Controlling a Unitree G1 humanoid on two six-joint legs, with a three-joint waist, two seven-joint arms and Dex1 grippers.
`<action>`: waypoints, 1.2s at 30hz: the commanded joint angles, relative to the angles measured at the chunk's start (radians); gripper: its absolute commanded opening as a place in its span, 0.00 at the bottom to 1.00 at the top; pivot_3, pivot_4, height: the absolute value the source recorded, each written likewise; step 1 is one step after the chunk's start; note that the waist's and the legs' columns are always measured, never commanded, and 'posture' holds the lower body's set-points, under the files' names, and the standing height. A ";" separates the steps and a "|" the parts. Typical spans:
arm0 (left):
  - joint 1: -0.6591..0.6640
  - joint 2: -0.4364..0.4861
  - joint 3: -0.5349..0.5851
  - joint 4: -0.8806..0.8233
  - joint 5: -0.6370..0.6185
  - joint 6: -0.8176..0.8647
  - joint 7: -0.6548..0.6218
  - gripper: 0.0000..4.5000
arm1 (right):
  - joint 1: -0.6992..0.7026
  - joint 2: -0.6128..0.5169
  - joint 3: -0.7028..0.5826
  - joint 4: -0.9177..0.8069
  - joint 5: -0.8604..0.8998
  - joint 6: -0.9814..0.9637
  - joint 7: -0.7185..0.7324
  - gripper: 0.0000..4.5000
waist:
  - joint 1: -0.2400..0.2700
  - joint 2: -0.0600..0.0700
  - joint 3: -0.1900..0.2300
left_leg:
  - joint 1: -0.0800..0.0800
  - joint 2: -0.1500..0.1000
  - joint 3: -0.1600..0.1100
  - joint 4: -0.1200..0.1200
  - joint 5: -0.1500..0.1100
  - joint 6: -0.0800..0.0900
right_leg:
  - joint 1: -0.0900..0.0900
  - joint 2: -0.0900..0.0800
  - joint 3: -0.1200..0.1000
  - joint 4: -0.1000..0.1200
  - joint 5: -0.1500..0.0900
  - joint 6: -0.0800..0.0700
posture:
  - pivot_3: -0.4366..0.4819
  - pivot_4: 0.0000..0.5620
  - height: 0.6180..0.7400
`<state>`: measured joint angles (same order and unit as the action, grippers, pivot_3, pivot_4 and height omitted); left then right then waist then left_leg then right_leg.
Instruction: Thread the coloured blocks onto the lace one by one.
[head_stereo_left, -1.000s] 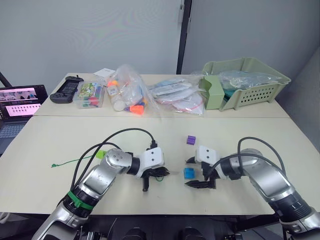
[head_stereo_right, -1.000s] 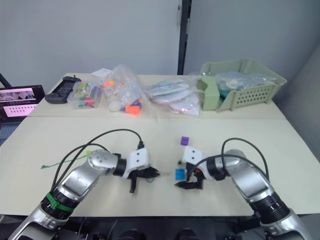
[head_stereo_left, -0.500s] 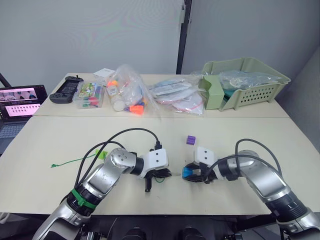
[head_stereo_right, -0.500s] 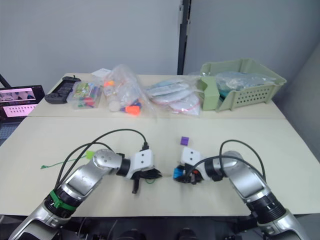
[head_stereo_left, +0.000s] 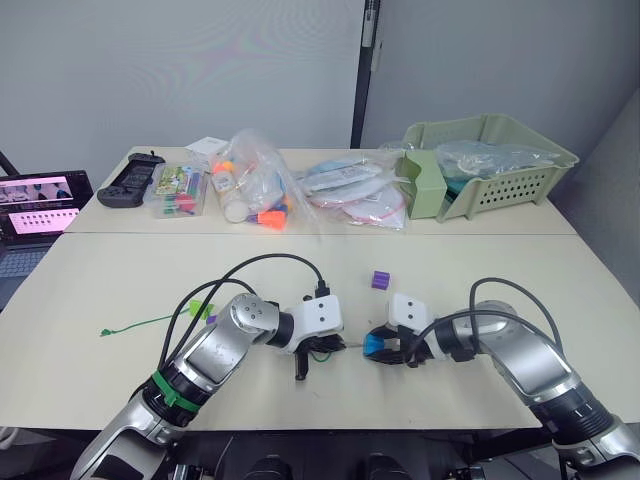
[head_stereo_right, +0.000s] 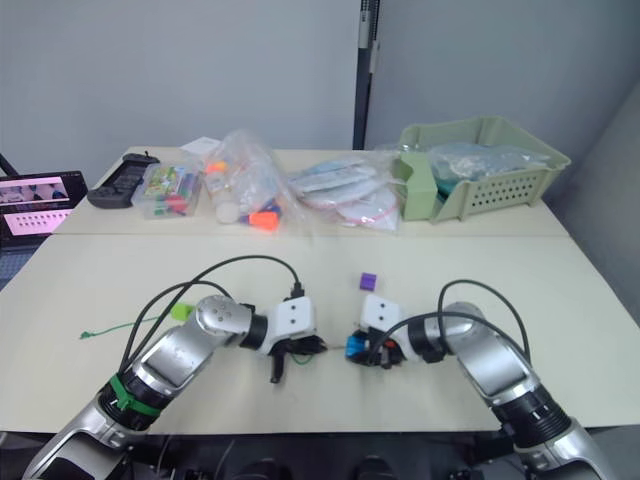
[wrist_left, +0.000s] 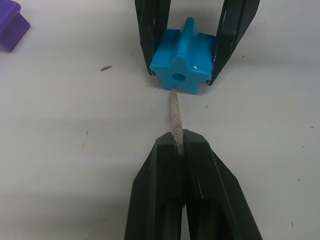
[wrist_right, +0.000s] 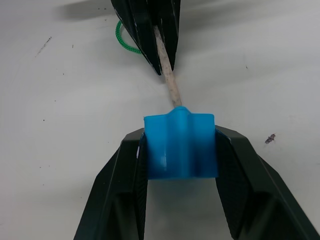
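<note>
Left claw is clamped on the pale stiff tip of the lace; the tip is just short of the hole of the blue block; right claw faces it, pinched on that block from both sides, both low over the surface; behind the left claw the green lace trails off toward the surface's left edge, with a lime green block near that arm's elbow; a purple block lies on the far side of the right claw, near but apart; the tip has not yet entered the hole.

Surface: pale cream top with a seam running across it beyond both claws; along the far side sit a black controller, a clear box of coloured pieces, several clear plastic bags, and a pale green basket at far right; a laptop with a lit screen stands off the left edge.

Room: plain grey wall behind, split by a dark vertical post.
</note>
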<state>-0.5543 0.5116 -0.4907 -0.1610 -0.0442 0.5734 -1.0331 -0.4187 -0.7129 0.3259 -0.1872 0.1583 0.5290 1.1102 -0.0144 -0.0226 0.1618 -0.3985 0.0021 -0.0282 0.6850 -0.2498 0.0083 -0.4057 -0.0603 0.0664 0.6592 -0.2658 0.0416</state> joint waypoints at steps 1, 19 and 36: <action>-0.029 -0.012 0.001 -0.019 0.002 0.007 0.005 0.00 | -0.004 0.003 0.003 -0.041 0.002 -0.004 0.000 0.30 | 0.000 0.000 0.000 | 0.000 0.000 0.000 0.000 0.000 0.000 | 0.000 0.000 0.000 0.000 0.000 0.000 | 0.48 0.27 1.00; -0.038 -0.014 0.015 -0.024 -0.015 0.002 -0.023 0.00 | 0.011 -0.001 0.017 -0.064 -0.003 0.013 -0.005 0.30 | 0.000 0.000 0.000 | 0.000 0.000 0.000 0.000 0.000 0.000 | 0.000 0.000 0.000 0.000 0.000 0.000 | 0.48 0.27 1.00; -0.009 0.014 0.034 -0.037 -0.041 -0.017 -0.035 0.00 | 0.001 -0.012 0.021 -0.048 -0.015 0.011 0.006 0.30 | 0.001 0.000 0.000 | 0.000 0.000 0.000 0.000 0.000 0.000 | 0.000 0.000 0.000 0.000 0.000 0.000 | 0.48 0.27 1.00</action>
<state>-0.5478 0.5328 -0.4568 -0.1622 -0.0801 0.5663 -1.0704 -0.4133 -0.7254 0.3431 -0.2253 0.1409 0.5337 1.1096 -0.0135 -0.0227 0.1618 -0.3984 0.0020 -0.0283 0.6849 -0.2498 0.0083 -0.4053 -0.0604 0.0664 0.6587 -0.2658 0.0416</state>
